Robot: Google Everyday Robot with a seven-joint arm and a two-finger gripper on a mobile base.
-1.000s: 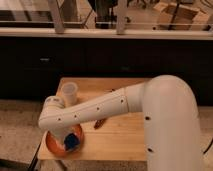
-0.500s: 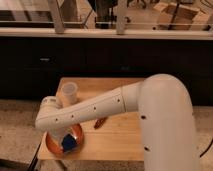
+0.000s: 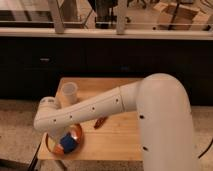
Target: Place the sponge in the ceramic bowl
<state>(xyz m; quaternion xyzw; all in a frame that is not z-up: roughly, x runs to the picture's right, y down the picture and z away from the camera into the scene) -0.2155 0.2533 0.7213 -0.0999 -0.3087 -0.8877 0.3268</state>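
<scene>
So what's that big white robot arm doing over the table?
The robot's white arm is bent down over the wooden table. Its tool is right at the orange ceramic bowl, near the table's front left corner. A blue sponge sits inside the bowl, next to the tool. I can't tell whether the tool is touching the sponge. A clear cup stands behind the arm, and a small reddish thing lies on the table nearby.

At front-left corner of table (image 3: pixel 122 137): bowl (image 3: pixel 79 137), with sponge (image 3: pixel 68 144) inside. Behind it, near back-left edge: cup (image 3: pixel 69 91). Right of bowl, toward middle: small item (image 3: pixel 100 122), perhaps a snack stick. Over bowl, just beside sponge: gripper (image 3: pixel 59 136), on arm (image 3: pixel 95 107) reaching across from right.
</scene>
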